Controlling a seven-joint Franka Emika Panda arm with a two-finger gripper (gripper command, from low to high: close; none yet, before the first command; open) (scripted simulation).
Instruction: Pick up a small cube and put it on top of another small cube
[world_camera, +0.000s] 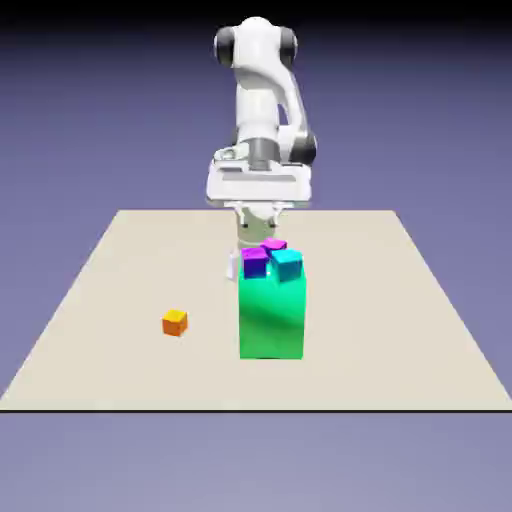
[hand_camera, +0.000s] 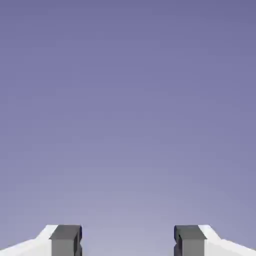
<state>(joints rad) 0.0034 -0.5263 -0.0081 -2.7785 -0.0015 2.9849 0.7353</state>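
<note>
The tiny orange cube (world_camera: 175, 322) lies alone on the beige table (world_camera: 100, 300), toward the exterior view's left. My gripper (world_camera: 258, 238) hangs at the back, behind the tall green block (world_camera: 271, 318), far from the orange cube. The hand view shows only the blue-violet backdrop, with both grey fingertips (hand_camera: 66, 241) spread wide apart and nothing between them, so the gripper (hand_camera: 128, 241) is open. No cube appears in the hand view.
A purple cube (world_camera: 256, 263), a cyan cube (world_camera: 287, 265) and a magenta cube (world_camera: 274, 245) cluster at the green block's top edge. I cannot tell whether they rest on it or stand behind it.
</note>
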